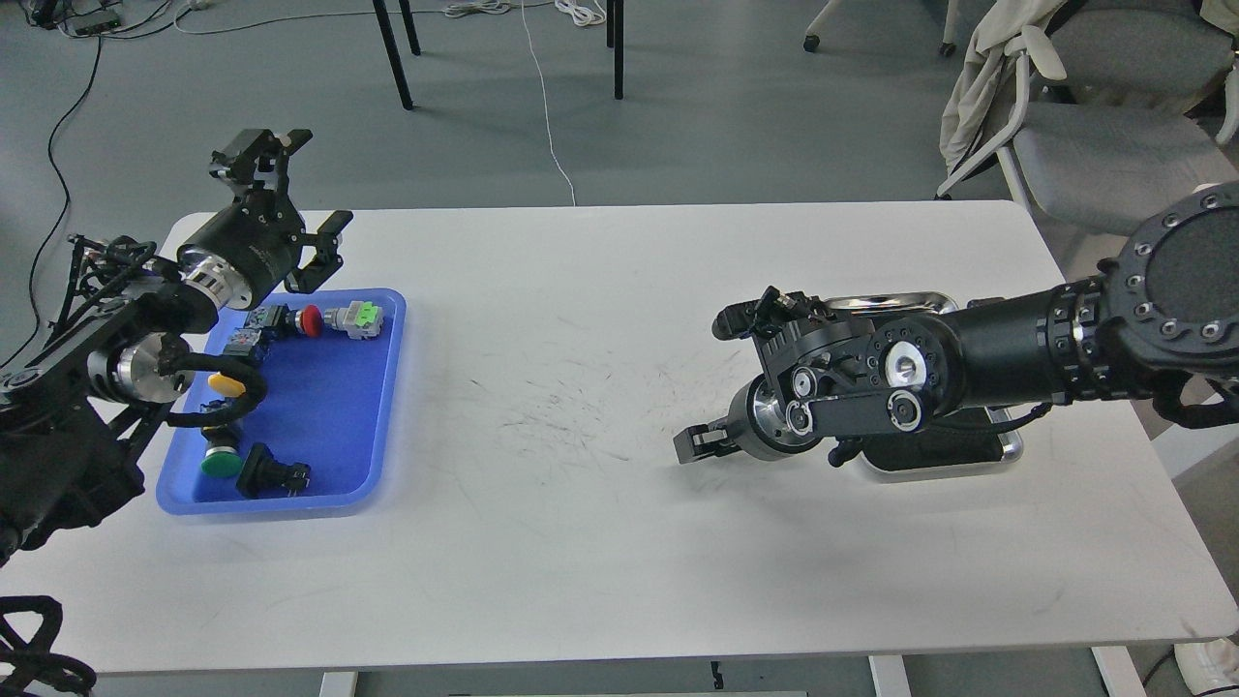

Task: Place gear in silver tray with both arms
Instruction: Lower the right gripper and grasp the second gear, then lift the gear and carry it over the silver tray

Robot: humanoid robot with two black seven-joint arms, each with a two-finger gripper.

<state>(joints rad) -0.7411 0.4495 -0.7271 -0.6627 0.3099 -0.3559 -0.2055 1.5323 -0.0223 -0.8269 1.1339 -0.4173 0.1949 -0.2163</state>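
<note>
Pick stage, nothing lifted yet. Left gripper [295,194] spread wide above blue tray [373,455] of parts. Right gripper [711,382] spread, empty, over bare table [581,542]. Silver tray [886,301] mostly hidden beneath right arm. Next: descend, pinch one part.

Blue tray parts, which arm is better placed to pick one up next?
Left. Its tool hangs open at the blue tray's far edge, near the red button. The right tool is across the table by the silver tray.

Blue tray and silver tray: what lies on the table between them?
In the head view, only bare white table with dark scuff marks lies between the blue tray and the silver tray; the right gripper hangs above it.
</note>
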